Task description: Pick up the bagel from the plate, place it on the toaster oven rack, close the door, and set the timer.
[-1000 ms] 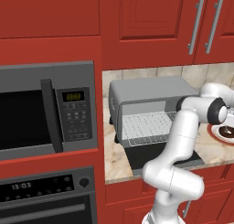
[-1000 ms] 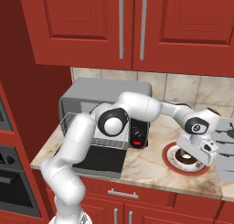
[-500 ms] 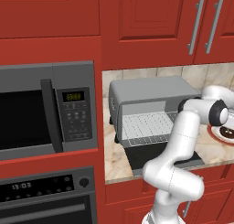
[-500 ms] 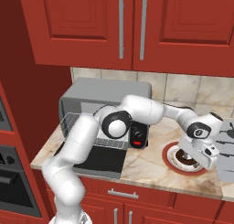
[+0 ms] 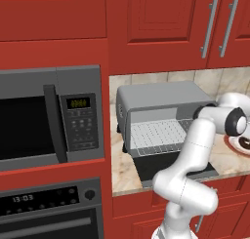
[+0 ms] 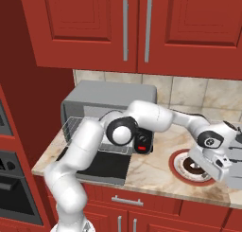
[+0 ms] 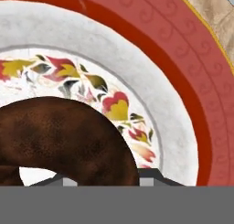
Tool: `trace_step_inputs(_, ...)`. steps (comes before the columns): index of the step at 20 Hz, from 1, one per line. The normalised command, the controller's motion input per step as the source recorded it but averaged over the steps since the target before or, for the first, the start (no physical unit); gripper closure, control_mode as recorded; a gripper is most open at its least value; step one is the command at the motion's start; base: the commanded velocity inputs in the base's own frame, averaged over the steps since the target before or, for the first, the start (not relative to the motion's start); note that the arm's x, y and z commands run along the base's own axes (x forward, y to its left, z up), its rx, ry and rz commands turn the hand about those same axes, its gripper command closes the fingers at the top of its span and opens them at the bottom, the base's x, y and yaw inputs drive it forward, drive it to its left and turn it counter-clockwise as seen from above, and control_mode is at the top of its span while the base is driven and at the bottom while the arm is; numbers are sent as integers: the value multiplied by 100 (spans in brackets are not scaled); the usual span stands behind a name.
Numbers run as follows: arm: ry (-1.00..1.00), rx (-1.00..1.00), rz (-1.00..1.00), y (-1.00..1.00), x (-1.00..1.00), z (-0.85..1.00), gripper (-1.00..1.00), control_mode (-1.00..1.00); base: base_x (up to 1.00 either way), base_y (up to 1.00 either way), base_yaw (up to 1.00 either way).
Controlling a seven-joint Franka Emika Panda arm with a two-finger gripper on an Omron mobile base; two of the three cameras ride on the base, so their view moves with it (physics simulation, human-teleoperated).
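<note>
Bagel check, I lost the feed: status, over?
Gripper down at the plate, grip unconfirmed. Bagel on plate. Toaster oven door open, rack bare. Nothing in the way.

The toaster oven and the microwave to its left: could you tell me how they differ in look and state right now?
The toaster oven is a small grey box standing on the counter; the microwave is larger and built into the red cabinetry. The toaster oven's door lies folded down, baring its rack; the microwave's door is shut. The microwave has a keypad with a lit display; the toaster oven has a black side panel with a red button. Both have dark glass doors.
</note>
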Motion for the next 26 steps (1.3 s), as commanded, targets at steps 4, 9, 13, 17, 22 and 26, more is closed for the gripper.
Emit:
trace_step_inputs(4,-2,0,-2,1,-83,27,100,-100,0,0,0)
trace_step_inputs(9,-12,0,0,23,-52,54,100,-100,0,0,0)
trace_step_inputs(13,-22,0,0,24,-74,61,100,-100,0,0,0)
trace_step_inputs(17,-29,0,0,39,-87,77,100,-100,0,0,0)
trace_step_inputs(22,-5,-10,-2,66,-48,98,100,-100,0,0,0)
trace_step_inputs(26,3,-19,0,95,-29,100,100,-100,0,0,0)
